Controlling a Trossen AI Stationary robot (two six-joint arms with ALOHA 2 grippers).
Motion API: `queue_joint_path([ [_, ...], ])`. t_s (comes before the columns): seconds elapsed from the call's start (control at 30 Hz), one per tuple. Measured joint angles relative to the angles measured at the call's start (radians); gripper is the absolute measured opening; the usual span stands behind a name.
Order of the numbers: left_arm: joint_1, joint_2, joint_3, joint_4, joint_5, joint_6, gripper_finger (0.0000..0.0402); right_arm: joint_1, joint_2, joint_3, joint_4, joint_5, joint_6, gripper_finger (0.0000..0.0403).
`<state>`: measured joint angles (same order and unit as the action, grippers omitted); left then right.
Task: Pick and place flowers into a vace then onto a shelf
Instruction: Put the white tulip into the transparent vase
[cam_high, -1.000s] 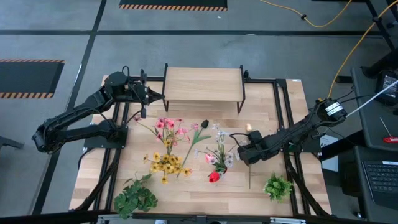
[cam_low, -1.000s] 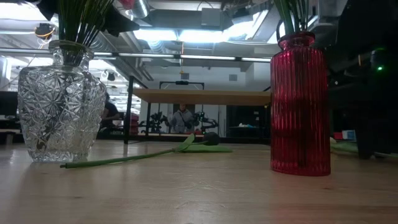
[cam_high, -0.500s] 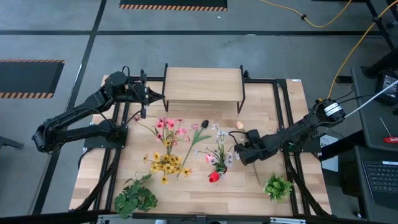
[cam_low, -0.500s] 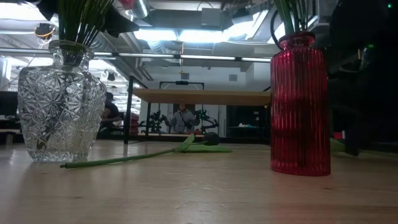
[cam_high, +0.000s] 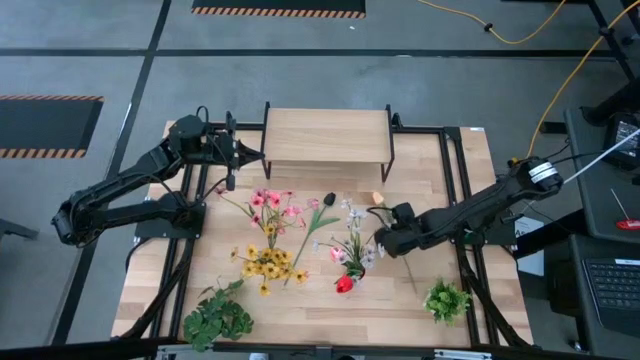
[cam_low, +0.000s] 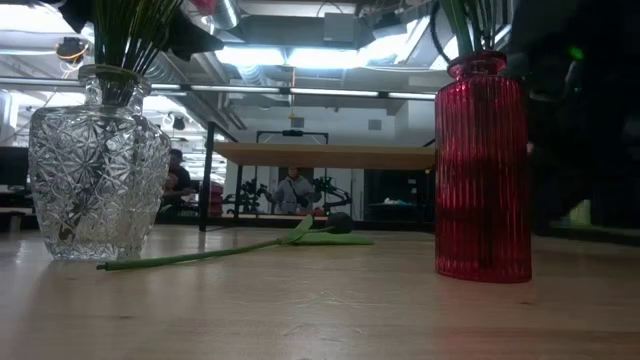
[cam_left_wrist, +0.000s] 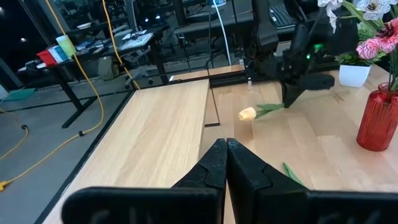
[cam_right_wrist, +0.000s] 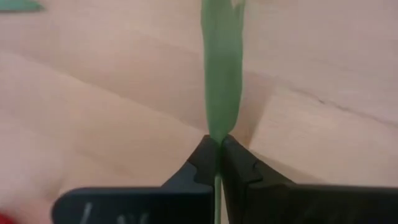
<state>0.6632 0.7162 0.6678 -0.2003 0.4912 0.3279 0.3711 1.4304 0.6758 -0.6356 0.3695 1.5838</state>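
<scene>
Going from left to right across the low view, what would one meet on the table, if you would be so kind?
Clear glass vase → loose flower lying on the table → red vase.

I was working in a big robot lab, not a home. The wooden table (cam_high: 330, 300) stood on a grey floor (cam_high: 100, 60) with black and orange stripe tape (cam_high: 278, 11) marked on it. A yellow cable (cam_high: 520, 38) ran over the floor past the table's far right corner. By the table's right edge I saw a desk with a laptop (cam_high: 612, 285). Looking across the table, I saw bright ceiling lights (cam_low: 300, 57) and pipes, more desks (cam_left_wrist: 134, 40) with gear, and a person (cam_low: 293, 188) sitting far back.
</scene>
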Motion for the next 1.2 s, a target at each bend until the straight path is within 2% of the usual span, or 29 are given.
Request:
queue_joint_path([
  [0.33, 0.0, 0.0, 0.0, -0.012, -0.003, 0.006, 0.0008, -0.055, -0.243, 0.0, 0.014, 0.132, -0.284, 0.0004],
  [0.5, 0.0, 0.0, 0.0, -0.013, -0.003, 0.007, 0.0005, -0.109, -0.347, 0.0, 0.041, 0.139, -0.47, 0.0004],
  [0.67, 0.0, 0.0, 0.0, -0.013, -0.003, 0.008, 0.0005, -0.185, -0.431, 0.0, 0.192, 0.133, -0.733, 0.0004],
  [0.8, 0.0, 0.0, 0.0, -0.012, -0.003, 0.005, 0.0006, -0.242, -0.474, 0.0, 0.372, 0.059, -0.978, 0.0005],
  [0.93, 0.0, 0.006, 0.0, 0.009, -0.002, -0.01, 0.0003, -0.312, -0.477, 0.001, 0.546, -0.06, -1.195, 0.0005],
  [1.2, 0.0, 0.102, 0.001, 0.159, 0.002, -0.171, 0.0013, -0.468, -0.429, 0.001, 0.785, -0.273, -1.418, 0.0005],
])
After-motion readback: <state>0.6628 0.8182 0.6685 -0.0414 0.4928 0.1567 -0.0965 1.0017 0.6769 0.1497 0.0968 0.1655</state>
